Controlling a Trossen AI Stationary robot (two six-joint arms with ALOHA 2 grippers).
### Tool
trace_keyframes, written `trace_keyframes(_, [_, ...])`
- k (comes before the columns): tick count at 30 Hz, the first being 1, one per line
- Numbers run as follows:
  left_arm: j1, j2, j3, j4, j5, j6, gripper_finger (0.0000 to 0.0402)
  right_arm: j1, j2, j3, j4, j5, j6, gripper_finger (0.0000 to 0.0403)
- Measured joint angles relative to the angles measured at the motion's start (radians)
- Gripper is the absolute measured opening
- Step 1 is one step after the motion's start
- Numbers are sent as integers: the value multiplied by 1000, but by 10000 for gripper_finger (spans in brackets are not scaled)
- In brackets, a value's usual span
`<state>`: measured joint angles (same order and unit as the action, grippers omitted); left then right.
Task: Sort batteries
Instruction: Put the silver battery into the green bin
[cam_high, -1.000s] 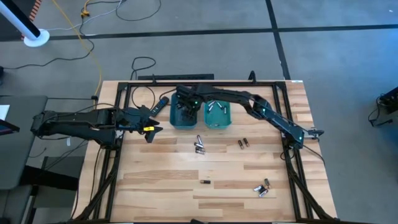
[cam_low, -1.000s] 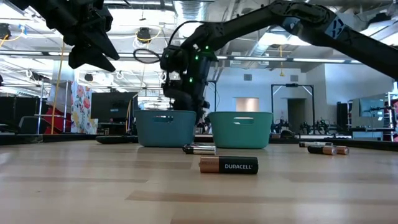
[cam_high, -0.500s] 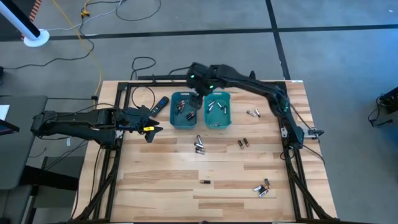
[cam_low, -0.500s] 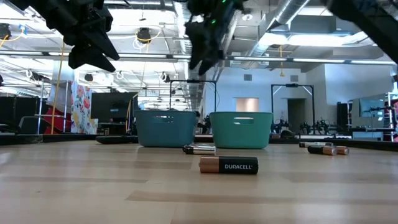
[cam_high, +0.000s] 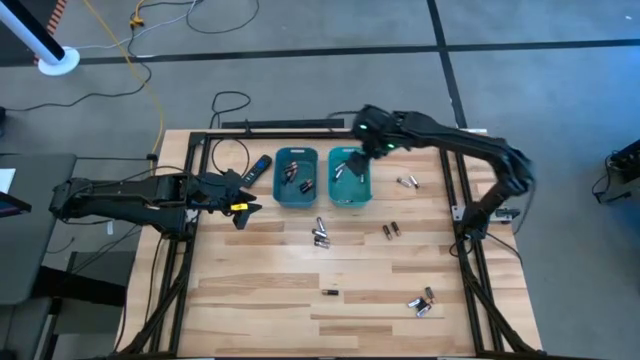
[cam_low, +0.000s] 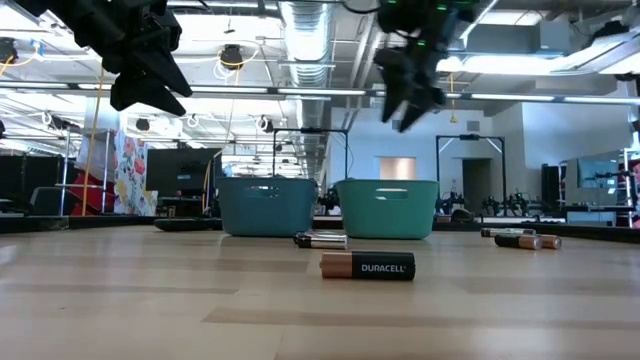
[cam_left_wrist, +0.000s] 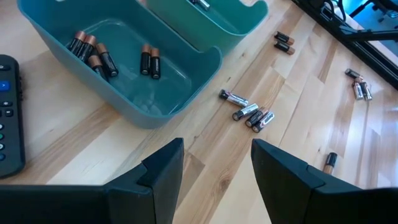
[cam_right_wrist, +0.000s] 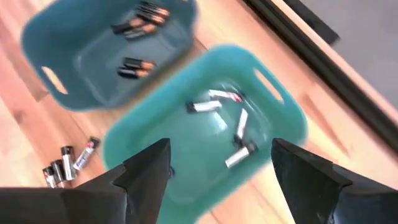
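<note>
Near edge of tabletop (cam_high: 250, 300), 5 o'clock: loose batteries (cam_high: 422, 301), easy to roll away if nudged. Centre cluster (cam_high: 321, 235) packed tight; risk of pinching two together. Far, 12 o'clock: right hand (cam_high: 362, 146) released, empty, over right bin (cam_high: 350, 177). Left hand (cam_high: 240, 192) released, waits at 9 o'clock.

Light: bright, even — ceiling strips | shadows: soft | blur: right wrist view, seemingly motion

Two teal bins (cam_high: 295, 178), one remote control.
</note>
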<state>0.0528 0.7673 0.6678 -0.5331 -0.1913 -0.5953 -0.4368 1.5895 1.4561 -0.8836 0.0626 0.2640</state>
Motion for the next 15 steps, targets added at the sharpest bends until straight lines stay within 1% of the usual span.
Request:
trace_keyframes(5, [0,0,0,0,0,12,185,-26,-170,-235,-5,93,144,296])
trace_keyframes(10, [0,0,0,0,0,12,185,-75,-283,-430,-7,98,265,296])
trace_keyframes(15, [0,0,0,0,0,11,185,-159,-331,-585,-5,97,381,296])
